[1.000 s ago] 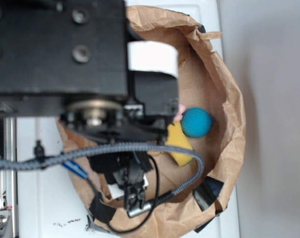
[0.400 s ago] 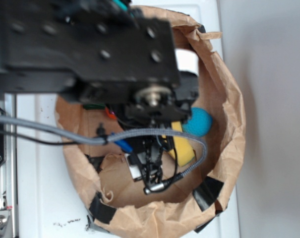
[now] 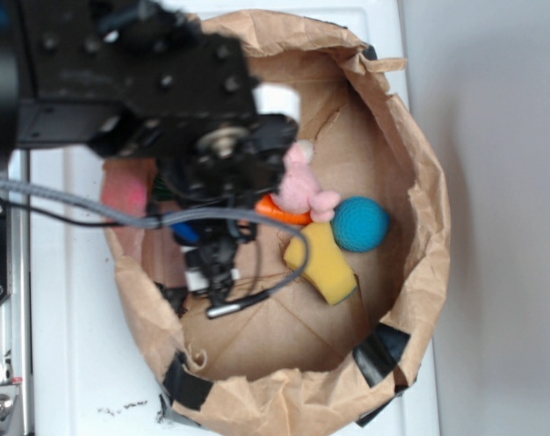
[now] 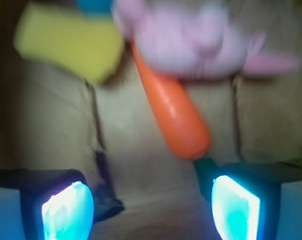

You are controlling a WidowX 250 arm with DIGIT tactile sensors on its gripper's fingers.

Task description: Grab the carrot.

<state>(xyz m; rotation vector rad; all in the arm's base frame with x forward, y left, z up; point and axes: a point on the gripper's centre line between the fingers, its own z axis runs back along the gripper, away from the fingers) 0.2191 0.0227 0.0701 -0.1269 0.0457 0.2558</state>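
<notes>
Across the centre of the exterior frame we count one brown paper bag (image 3: 420,227), rolled down and lying open, with more than four loose items inside it. We find one carrot (image 4: 173,112), one pink plush bunny (image 3: 304,186), one yellow sponge wedge (image 3: 322,265) and one teal ball (image 3: 360,223).

In the wrist frame the carrot runs from upper centre down toward lower right, its broad rounded end nearest the camera and its upper part hidden under the bunny. We see only a short orange section of it in the exterior frame, just left of the ball and under the bunny. The sponge sits at upper left of the wrist frame, apart from the carrot.

We count one gripper (image 4: 151,205), its two fingers (image 4: 68,207) lit cyan at the bottom corners of the wrist frame. The jaws stand spread wide with nothing between them. The carrot's near end lies just above the right-hand finger; we cannot tell whether they touch. The black arm (image 3: 138,82) fills the upper left of the exterior frame.
</notes>
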